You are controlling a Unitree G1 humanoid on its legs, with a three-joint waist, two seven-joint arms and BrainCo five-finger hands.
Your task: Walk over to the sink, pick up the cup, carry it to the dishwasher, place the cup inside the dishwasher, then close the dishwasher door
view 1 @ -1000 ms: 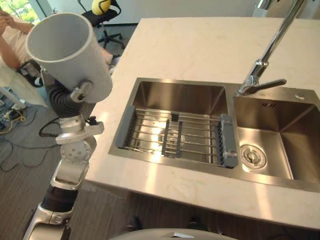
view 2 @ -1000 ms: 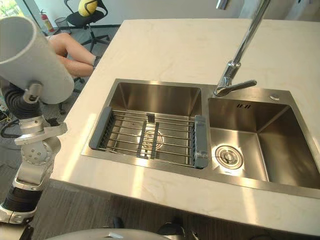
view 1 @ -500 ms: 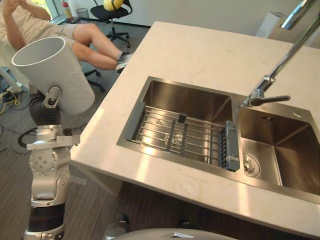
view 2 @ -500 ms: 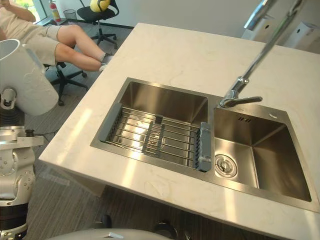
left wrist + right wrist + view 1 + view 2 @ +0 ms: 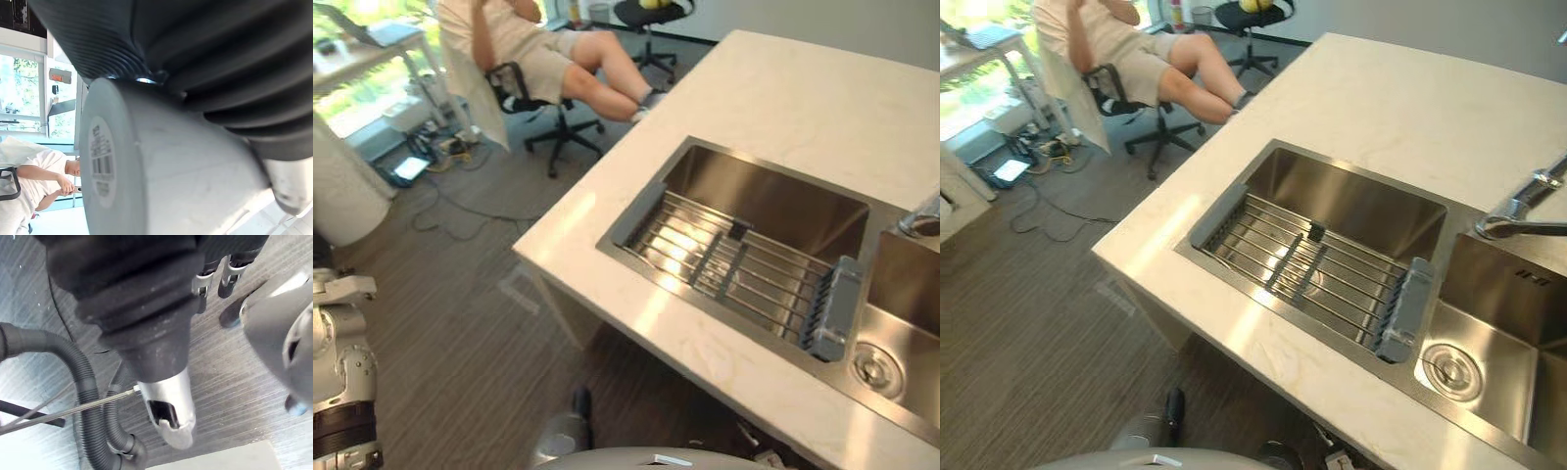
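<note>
Now on the carry leg, by our reading. Cup point(image 5: 186, 181): white, smooth-walled, labelled base turned toward the wrist camera, held in the left hand point(image 5: 210, 58). In the head views it sits at the robot's far left, above the floor point(image 5: 1038, 323) and well apart from the sink point(image 5: 1351, 201). Its tilt we cannot tell.

Fingers: the cup's wall lies tight under the dark ribbed cover and one silver finger point(image 5: 286, 186) wraps its far side. We log the left hand as clamped on the cup, though most of the fingers are hidden behind it.

Right hand point(image 5: 151, 323): hangs low over the floor, fingers loose and apart, holding nothing. Idle.

Sink: twin steel basins set in the pale stone tabletop point(image 5: 1400, 88). A wire rack point(image 5: 1317, 269) with grey end pieces spans the left basin. The drain point(image 5: 1449, 367) is in the right basin, and the faucet point(image 5: 1518, 211) stands at the back edge.

Beyond: a person point(image 5: 524, 44) seated on an office chair point(image 5: 548, 122), legs stretched out, well apart from the robot across the floor.

Judgement: pick-up is done; placing the cup and closing the door are not yet done. The next move calls for walking to the dishwasher with the grip kept firm and the cup held clear of the tabletop's edge, then lowering it to suit a rack. Risks we note: the smooth wall could slip in the grip, and the seated person's legs lie near one possible path.
</note>
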